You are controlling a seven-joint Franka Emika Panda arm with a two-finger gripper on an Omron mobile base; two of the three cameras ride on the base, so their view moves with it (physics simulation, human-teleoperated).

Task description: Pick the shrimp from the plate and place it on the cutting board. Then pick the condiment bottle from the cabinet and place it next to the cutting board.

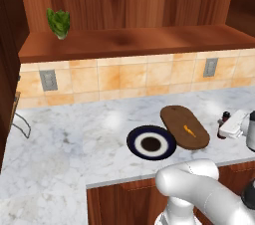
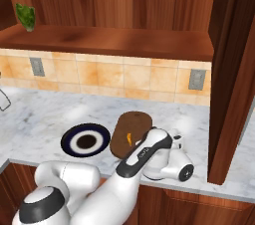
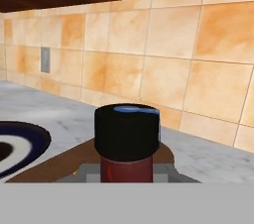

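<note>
Now, in the left base view, the shrimp (image 1: pixel 189 130) is lying on the cutting board (image 1: pixel 177 122) right of centre, the plate (image 1: pixel 135 137) touching its lower left edge, while the condiment bottle (image 1: pixel 222 125) is standing at the right edge beside the white gripper (image 1: pixel 234 125). Turning to the right base view, the arm is reaching low right of the board (image 2: pixel 130 122). Lastly, the hand view is showing the bottle's black cap (image 3: pixel 127 131) at bottom centre, the fingers (image 3: pixel 89 172) clenching its red neck.
</note>
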